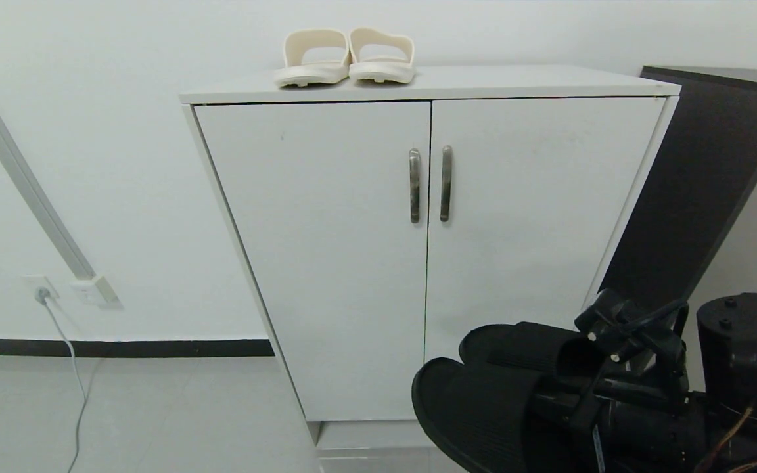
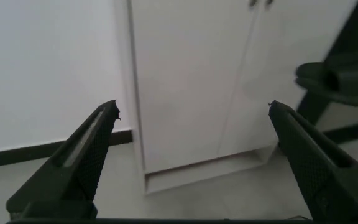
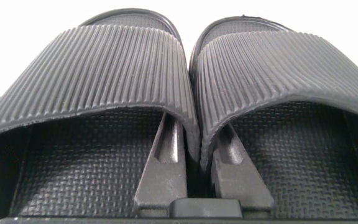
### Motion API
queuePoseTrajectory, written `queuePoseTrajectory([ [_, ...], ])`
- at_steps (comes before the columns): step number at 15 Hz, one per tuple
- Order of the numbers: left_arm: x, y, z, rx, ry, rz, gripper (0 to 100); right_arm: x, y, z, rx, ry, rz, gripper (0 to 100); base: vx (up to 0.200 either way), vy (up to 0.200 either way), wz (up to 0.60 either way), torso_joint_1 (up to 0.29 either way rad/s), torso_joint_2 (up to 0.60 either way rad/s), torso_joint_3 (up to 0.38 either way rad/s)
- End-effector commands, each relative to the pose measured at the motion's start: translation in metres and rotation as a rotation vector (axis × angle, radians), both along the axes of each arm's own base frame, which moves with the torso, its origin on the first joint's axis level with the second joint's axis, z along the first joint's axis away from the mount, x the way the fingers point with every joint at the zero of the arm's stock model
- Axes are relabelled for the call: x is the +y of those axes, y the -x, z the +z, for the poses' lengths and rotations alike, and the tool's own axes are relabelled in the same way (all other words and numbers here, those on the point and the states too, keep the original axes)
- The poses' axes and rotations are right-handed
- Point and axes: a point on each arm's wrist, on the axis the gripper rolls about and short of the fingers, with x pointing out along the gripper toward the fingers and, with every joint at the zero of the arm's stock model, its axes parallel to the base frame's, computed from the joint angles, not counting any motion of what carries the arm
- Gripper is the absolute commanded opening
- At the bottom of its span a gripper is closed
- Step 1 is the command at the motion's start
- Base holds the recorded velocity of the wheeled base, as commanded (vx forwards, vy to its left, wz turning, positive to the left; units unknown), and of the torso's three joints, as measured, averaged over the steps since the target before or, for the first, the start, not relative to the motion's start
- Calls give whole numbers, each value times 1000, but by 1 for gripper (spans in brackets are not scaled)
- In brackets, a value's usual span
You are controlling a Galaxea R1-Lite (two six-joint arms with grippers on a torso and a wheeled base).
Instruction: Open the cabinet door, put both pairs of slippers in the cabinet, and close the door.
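Note:
A white two-door cabinet (image 1: pixel 365 263) stands with both doors shut, two metal handles (image 1: pixel 414 185) side by side at the centre. A cream pair of slippers (image 1: pixel 345 58) rests on its top. Low at the right front, my right gripper (image 1: pixel 582 387) is shut on a black pair of slippers (image 1: pixel 490 394); its fingers (image 3: pixel 166 168) run under the two ribbed straps (image 3: pixel 104 68) and pinch the inner edges together. My left gripper (image 2: pixel 191 112) is open with nothing between its fingers, facing the cabinet's (image 2: pixel 191 81) lower left corner from a distance.
A dark panel (image 1: pixel 707 190) leans against the cabinet's right side. A wall socket with a cable (image 1: pixel 63 341) is at the lower left, above a grey tiled floor (image 1: pixel 122 414). A grey conduit (image 1: pixel 17 171) runs diagonally on the wall.

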Motion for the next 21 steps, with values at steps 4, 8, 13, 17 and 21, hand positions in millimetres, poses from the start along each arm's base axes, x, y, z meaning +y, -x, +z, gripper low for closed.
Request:
queuePoseTrajectory([
  [4,-13,-104,43,93,9,-235,100,3,-3,-6,19,20,-4,0,0,0,0,0,0,0],
  [8,-74,-151,70,137,89,-361,100,3,-4,-7,22,23,-5,0,0,0,0,0,0,0],
  [13,-140,-192,89,117,99,-534,100,2,-3,-7,16,18,-7,0,0,0,0,0,0,0],
  [17,-185,-233,100,109,125,-608,100,1,-2,-9,19,25,-5,0,0,0,0,0,0,0],
  [21,-210,-248,118,112,142,-742,100,1,-2,-11,13,45,4,0,0,0,0,0,0,0],
])
